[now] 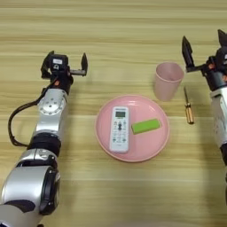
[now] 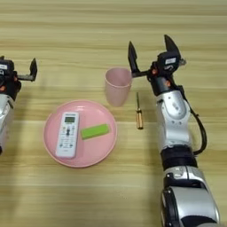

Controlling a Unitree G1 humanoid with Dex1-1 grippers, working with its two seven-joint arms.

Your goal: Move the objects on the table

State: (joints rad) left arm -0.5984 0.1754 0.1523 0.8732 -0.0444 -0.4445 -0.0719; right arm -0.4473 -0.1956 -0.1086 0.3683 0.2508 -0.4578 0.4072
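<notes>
- The right pincer [image 2: 150, 53] hovers over the far part of the counter [image 2: 113, 26], its 2 black fingers spread wide apart and holding nothing.
- The pale pink cup [image 2: 118, 85] stands upright just to the left of the right pincer and slightly nearer the robot, its open mouth up; the left finger of that pincer is close above the cup's rim but does not touch it.
- An orange-handled screwdriver [image 2: 138, 113] lies on the counter nearer the robot than the right pincer, just beside the cup's right side, its thin shaft pointing away from the robot.
- A round pink plate [image 1: 133, 153] sits on the counter to the left of the right pincer and nearer the robot, between the 2 arms.
- The green block [image 1: 146, 126] lies flat on the right half of the plate, slightly tilted, well apart from both pincers.
- A white remote control [image 1: 119, 129] lies lengthwise on the plate just beside the block, on the side facing the left pincer.
- The left pincer [image 1: 64, 64] is over the counter at the far left, well apart from the plate, its fingers spread and holding nothing.
</notes>
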